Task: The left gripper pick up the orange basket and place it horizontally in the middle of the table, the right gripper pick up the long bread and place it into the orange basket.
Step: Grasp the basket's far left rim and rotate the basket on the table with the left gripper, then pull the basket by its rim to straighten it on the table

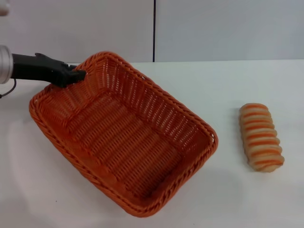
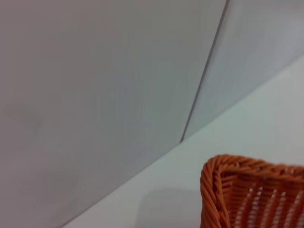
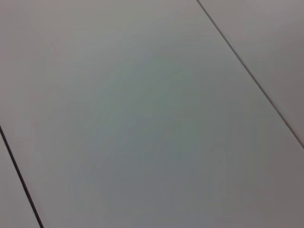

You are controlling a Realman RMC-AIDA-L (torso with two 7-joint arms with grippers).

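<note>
Basket [image 1: 123, 137] sat diagonal, left gripper [image 1: 78, 75] pinching its ten o'clock rim; I figured that shallow bite could slip

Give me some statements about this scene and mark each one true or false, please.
1. The long bread lies inside the orange basket. False: it lies on the table, apart from the basket.
2. The left end effector is at the basket's rim. True.
3. The basket is empty. True.
4. The right end effector is holding the bread. False: it is not visible, and nothing touches the bread.
</note>
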